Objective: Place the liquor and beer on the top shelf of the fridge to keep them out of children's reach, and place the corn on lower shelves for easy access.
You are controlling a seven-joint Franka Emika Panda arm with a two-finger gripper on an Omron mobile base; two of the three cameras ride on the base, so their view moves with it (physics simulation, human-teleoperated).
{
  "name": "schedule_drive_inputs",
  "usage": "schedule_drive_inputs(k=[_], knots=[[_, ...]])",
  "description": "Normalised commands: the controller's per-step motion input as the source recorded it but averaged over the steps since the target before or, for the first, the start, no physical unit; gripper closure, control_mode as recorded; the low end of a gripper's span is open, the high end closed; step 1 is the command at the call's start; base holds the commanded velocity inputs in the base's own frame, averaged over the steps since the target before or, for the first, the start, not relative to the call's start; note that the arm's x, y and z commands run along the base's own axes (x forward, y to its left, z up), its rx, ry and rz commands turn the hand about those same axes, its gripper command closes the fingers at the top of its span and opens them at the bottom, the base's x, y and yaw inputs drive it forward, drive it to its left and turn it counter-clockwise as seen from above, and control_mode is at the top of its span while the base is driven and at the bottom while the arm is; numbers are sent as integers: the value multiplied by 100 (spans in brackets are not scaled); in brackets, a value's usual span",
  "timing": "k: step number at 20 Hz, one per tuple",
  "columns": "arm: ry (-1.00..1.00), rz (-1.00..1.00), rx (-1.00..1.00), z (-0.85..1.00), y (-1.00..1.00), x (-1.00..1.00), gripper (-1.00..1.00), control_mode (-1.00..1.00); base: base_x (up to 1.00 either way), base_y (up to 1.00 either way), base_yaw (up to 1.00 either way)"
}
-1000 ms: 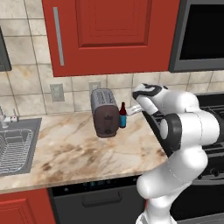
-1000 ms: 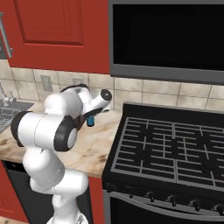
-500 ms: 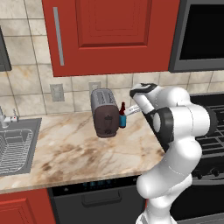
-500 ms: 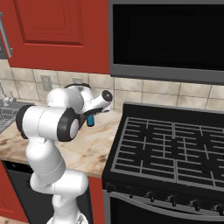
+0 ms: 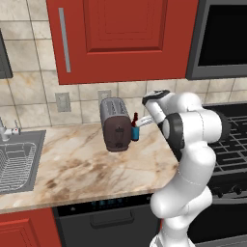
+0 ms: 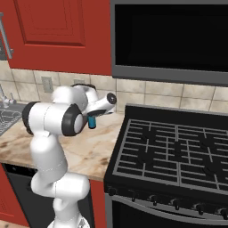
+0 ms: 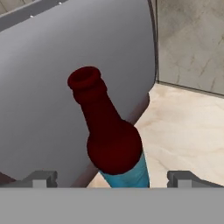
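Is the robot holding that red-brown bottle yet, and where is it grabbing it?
Not yet. The hand is open, with one fingertip on each side of the beer at its blue label, neither touching. The bottle stands on the counter beside the toaster.

A marbled beige surface (image 5: 91,159) runs between a steel sink (image 5: 17,161) and a black gas stove (image 6: 178,153), beneath red cabinets (image 5: 120,36) and a tiled wall (image 5: 29,96).

Arm forward, fingers (image 7: 43,178) spread wide
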Motion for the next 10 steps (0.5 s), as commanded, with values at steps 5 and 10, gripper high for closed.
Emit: schedule_drive_inputs(k=[5, 10], knots=[[0, 1, 2, -13, 1, 26, -100, -100, 0, 0, 0], [0, 1, 0, -13, 8, 20, -100, -100, 0, 0, 0]])
